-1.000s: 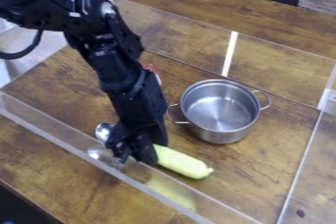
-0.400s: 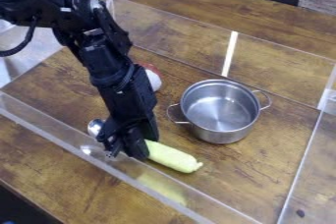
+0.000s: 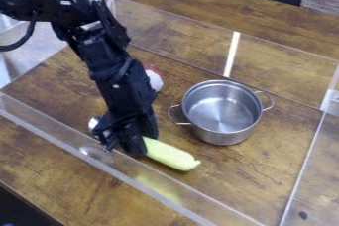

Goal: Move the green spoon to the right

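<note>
End effector (image 3: 123, 141) seemingly clenched on green spoon (image 3: 169, 155), handle jutting right

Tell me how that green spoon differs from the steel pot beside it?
The green spoon lies flat with a yellow-green handle; the steel pot stands upright, all shiny metal. The spoon is long and slim, the pot round and hollow. The robot's gripper is at the spoon; the pot stands alone. Both rest on the wooden table.

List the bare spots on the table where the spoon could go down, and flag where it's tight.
Free: wood between the steel pot and the right clear wall; also the front-right floor below the pot. Back-left strip is open too. Crowded: the front-left, where the gripper and the green spoon sit near the front wall, mushroom toy beside the arm.
</note>
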`<state>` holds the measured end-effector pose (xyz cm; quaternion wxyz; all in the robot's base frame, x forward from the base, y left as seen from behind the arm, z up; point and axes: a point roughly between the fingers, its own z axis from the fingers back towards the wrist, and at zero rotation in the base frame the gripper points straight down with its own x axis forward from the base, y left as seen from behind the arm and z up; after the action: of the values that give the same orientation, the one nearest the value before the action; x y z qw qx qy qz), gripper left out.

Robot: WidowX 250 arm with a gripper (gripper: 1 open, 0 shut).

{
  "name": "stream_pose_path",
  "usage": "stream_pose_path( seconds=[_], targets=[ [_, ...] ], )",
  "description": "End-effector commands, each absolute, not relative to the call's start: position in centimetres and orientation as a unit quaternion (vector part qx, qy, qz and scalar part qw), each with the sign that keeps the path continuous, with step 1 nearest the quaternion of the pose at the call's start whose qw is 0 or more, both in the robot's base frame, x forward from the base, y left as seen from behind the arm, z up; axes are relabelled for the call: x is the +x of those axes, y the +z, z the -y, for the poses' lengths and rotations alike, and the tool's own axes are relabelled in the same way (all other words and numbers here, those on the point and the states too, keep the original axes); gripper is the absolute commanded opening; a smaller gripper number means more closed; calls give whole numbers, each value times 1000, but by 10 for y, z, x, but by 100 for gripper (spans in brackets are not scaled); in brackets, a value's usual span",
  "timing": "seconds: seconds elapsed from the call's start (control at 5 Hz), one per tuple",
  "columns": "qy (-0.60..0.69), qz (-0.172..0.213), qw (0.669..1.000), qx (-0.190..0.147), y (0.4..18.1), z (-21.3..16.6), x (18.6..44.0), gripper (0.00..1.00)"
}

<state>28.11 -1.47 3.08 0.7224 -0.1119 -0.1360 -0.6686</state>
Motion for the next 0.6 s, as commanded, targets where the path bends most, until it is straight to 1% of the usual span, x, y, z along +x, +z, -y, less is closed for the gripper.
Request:
stream_pose_path(
  seconds=[0.0,0.2,0.4],
  targets=[
    [-649,160,738,-92,44,11,297,0],
    [-651,159,736,-97,43,16,302,0],
    [-637,159,748,-95,48,16,306,100]
  ],
)
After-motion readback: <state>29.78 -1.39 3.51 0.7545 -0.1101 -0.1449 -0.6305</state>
